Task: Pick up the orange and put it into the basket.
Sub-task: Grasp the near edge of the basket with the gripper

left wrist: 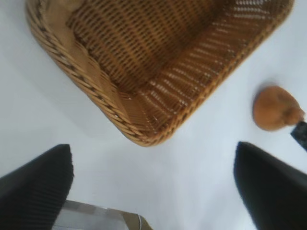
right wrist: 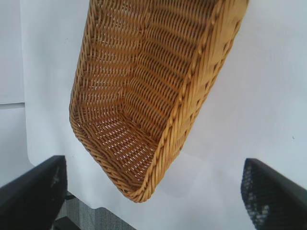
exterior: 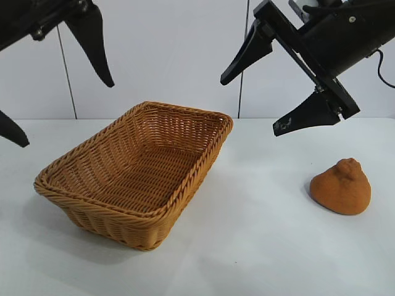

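Observation:
The orange [exterior: 340, 187], dull and bumpy with a knobby top, rests on the white table at the right; the left wrist view shows the orange [left wrist: 274, 108] beyond the basket's corner. The honey-brown wicker basket [exterior: 111, 216] stands empty left of centre, apart from the fruit. My right gripper [exterior: 250, 107] hangs open in the air, above and to the left of the orange, holding nothing. My left gripper [exterior: 68, 115] hovers open, high over the basket's left end. In both wrist views the basket [left wrist: 105, 96] [right wrist: 192, 96] lies below wide-apart fingers. The right wrist view does not show the orange.
The white table [exterior: 259, 253] spreads in front of the basket and between it and the fruit. A pale panelled wall [exterior: 173, 55] rises behind. The table's edge [right wrist: 96, 206] shows in the right wrist view near the basket's corner.

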